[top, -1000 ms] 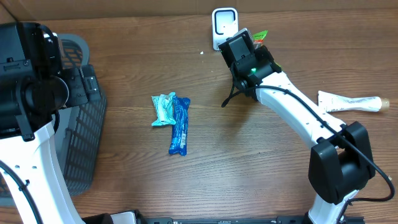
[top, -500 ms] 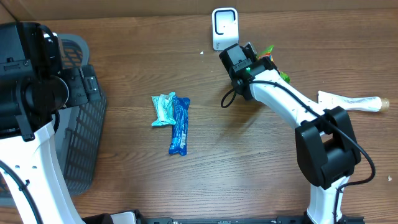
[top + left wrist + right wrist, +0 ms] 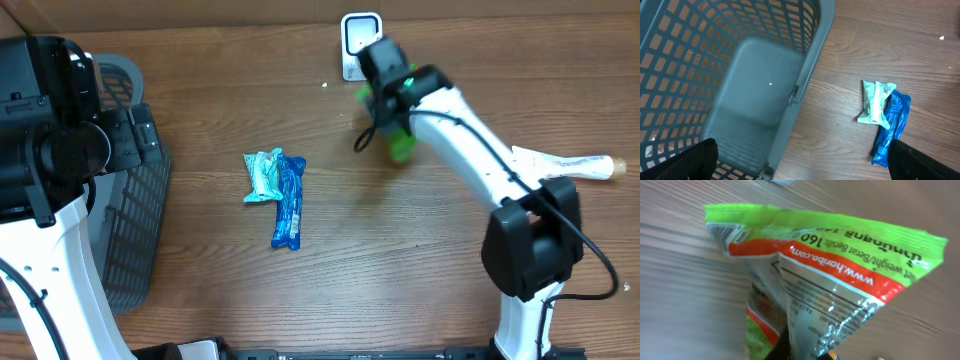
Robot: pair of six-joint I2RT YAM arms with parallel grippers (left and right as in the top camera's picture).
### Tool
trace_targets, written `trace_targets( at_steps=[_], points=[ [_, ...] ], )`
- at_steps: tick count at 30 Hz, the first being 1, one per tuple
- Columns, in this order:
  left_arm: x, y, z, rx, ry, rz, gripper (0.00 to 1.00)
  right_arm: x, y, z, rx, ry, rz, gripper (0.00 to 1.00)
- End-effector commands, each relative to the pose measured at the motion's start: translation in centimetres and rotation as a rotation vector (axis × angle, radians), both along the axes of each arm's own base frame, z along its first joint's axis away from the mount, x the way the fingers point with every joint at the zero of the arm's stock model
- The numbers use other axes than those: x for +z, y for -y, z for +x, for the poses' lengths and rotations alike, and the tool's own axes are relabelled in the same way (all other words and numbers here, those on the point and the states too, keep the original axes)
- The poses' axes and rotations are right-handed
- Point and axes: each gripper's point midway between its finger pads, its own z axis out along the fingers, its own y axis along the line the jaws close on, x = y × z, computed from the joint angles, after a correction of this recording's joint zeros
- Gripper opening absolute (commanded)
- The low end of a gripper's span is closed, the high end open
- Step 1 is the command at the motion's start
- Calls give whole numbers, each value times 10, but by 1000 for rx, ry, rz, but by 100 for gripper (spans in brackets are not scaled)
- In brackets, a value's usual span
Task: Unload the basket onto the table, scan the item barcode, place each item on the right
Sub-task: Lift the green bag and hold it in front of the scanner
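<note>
The right gripper is clamped tight on a green snack bag, though the grip itself is barely visible. In its wrist view only a dark sliver of one finger shows at the bottom edge, with the foil bunched and creased where it meets it. The bag fills that view, fanning away from the fingers, and its lower part is cut off by the frame. Upside-down print, a red band and a small striped panel at the far left corner can be seen, but the panel is too blurred to tell whether it is the barcode. From overhead the bag is only smeared green patches on either side of the wrist, and the fingertips are hidden under the arm's own body. The white scanner stands just beyond the gripper, its lower corner covered by the black wrist; I cannot tell whether the bag touches it. The left gripper is spread wide and holds nothing, with only its two dark fingertips showing in the bottom corners of its view. Beneath it is the grey basket, cut off at the left. Out to its right, on the wooden table, a teal packet lies against a blue packet. A white tube lies well off, beside the right arm.
</note>
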Motion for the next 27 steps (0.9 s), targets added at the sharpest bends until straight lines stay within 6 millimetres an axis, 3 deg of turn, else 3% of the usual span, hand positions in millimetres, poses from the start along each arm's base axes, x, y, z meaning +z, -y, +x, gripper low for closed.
trace_targets(
  at_steps=[1, 5, 10, 15, 21, 27],
  points=[
    [4, -2, 1, -1, 11, 13, 100, 74, -51, -14, 277, -59, 514, 4],
    [4, -2, 1, -1, 11, 13, 100, 108, -47, -34, 474, -91, 740, 4],
    [4, -3, 1, -1, 11, 13, 100, 133, -32, -46, 586, -84, 899, 4],
    [4, -3, 1, -1, 11, 13, 100, 156, -17, -50, 590, -23, 910, 4],
    [4, -2, 1, -1, 11, 13, 100, 193, -15, -66, 632, 66, 891, 4],
    [4, -3, 1, -1, 11, 13, 100, 204, -14, -74, 635, 81, 892, 4]
  ],
)
